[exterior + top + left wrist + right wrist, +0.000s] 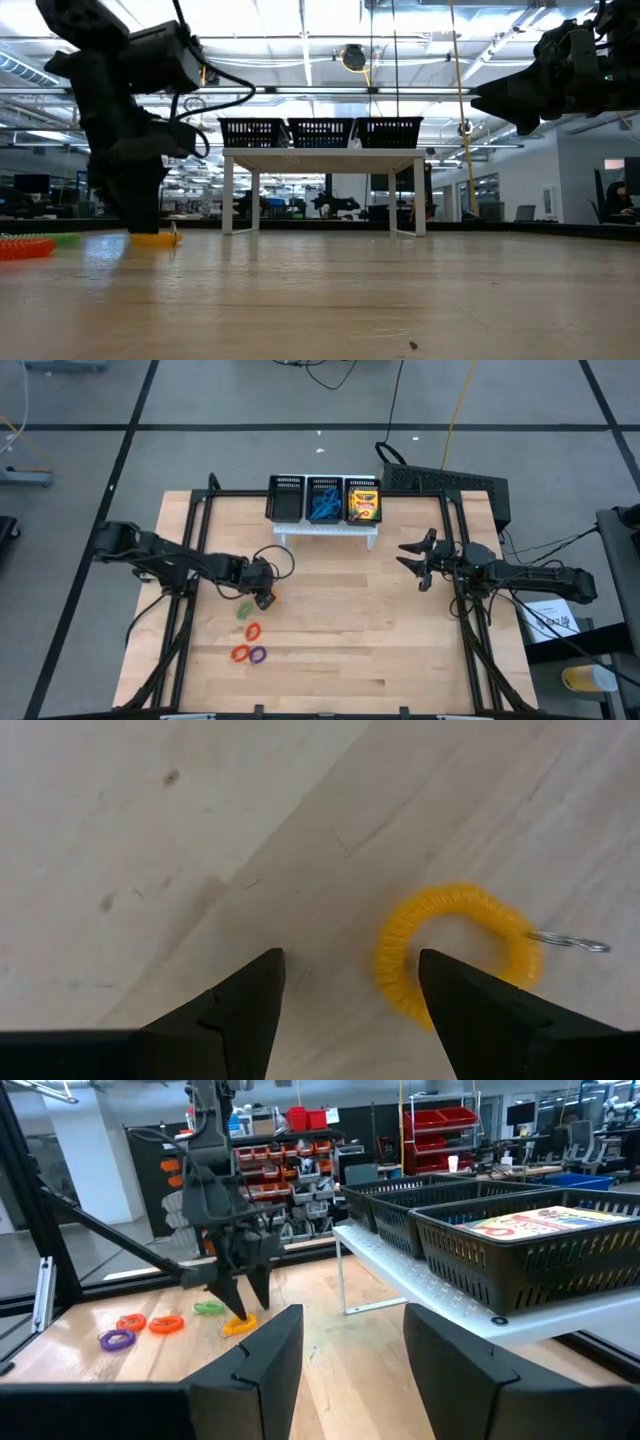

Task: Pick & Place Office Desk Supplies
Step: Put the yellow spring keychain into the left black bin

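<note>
My left gripper [263, 597] points down at the table, open, just above a yellow coil loop [455, 948] with a small metal ring [575, 941]. The loop lies flat on the wood, mostly outside the gap, and one finger [470, 1010] overlaps its edge. Green [244, 607], orange [252, 630], red [240, 653] and purple [258, 654] loops lie nearer the table's near edge. Blue loops [323, 506] fill the organiser's middle compartment; crayon boxes [363, 502] fill its right one. My right gripper [410, 556] hangs open in the air over the table's right half. My left gripper [350, 1010] comes from above with its fingers spread. One finger stands over the yellow loop's rim [405, 985], and I cannot tell whether it touches it. The loop lies flat on the table.
The black mesh organiser [285, 500] stands on a small white shelf [328, 531] at the table's far edge; its left compartment shows nothing inside. Bare wood [350, 620] spreads between the two arms and toward the near edge.
</note>
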Motion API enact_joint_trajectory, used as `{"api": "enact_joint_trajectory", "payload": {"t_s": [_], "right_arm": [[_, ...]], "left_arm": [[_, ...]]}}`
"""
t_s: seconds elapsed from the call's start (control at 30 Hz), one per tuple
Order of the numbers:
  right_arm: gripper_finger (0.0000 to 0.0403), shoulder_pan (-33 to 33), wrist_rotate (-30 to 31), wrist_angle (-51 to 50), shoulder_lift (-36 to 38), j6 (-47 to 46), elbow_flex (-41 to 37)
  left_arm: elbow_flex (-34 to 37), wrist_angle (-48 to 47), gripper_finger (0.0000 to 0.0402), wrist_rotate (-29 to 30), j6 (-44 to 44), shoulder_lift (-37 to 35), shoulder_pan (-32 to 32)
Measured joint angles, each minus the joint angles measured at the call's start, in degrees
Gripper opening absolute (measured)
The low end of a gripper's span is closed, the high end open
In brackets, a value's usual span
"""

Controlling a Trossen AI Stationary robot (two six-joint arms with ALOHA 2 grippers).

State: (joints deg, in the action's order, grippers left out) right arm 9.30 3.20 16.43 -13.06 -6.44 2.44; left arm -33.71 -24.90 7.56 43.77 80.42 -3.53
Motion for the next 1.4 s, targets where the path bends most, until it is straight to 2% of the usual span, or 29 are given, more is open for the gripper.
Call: {"api": "enact_joint_trajectory", "payload": {"t_s": [0.23,0.33,0.67,0.93,1.13,1.4], "right_arm": [[0.0164,0.0,0.0,0.0,0.0,0.0,0.0],[0.0164,0.0,0.0,0.0,0.0,0.0,0.0],[0.0164,0.0,0.0,0.0,0.0,0.0,0.0],[0.0164,0.0,0.0,-0.1,0.0,0.0,0.0],[0.0164,0.0,0.0,0.0,0.0,0.0,0.0],[0.0164,0.0,0.0,0.0,0.0,0.0,0.0]], "left_arm": [[-0.3,0.2,0.0245,0.6,-1.8,3.6,-0.1],[-0.2,0.6,0.0230,0.5,-1.4,3.5,0.0],[-0.1,1.1,0.0089,1.2,0.4,3.2,0.1],[-0.1,1.6,0.0027,1.7,1.2,3.3,0.0],[-0.7,1.2,0.0020,3.4,1.3,2.7,0.0],[-3.9,1.3,0.0014,6.2,-6.6,-2.6,0.1]]}}
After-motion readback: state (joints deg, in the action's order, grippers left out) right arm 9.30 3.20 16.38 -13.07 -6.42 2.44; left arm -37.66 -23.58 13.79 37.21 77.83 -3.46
